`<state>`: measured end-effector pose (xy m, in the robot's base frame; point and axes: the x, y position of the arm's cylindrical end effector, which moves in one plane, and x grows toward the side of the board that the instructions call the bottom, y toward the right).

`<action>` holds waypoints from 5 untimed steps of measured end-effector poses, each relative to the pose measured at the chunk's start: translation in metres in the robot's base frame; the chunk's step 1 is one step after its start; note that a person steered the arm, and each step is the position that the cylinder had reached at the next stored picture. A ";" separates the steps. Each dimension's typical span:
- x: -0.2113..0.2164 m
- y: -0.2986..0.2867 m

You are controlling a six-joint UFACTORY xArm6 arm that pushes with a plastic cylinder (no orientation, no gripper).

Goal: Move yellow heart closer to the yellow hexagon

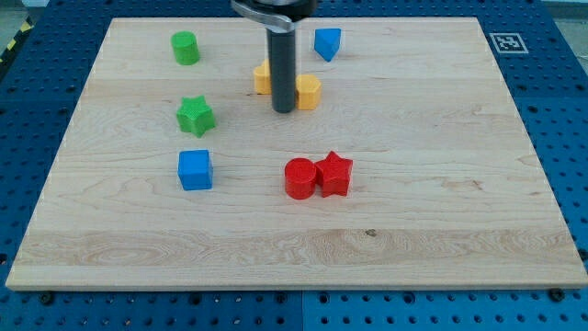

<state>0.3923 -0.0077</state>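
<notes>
My tip (284, 109) stands between two yellow blocks: one (264, 79) at the view's left, one (308, 92) at the right. The left one is the heart, the right one the hexagon. There is no hand that could open or close.

No readable text; only black-and-white square marker (504, 42) on blue surface, just outside wooden board's top-right corner.

Rod upright (from view's top), my tip (284, 110) on board.
</notes>
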 end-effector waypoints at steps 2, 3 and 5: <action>-0.006 0.012; -0.015 0.023; -0.017 -0.013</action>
<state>0.3754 -0.0203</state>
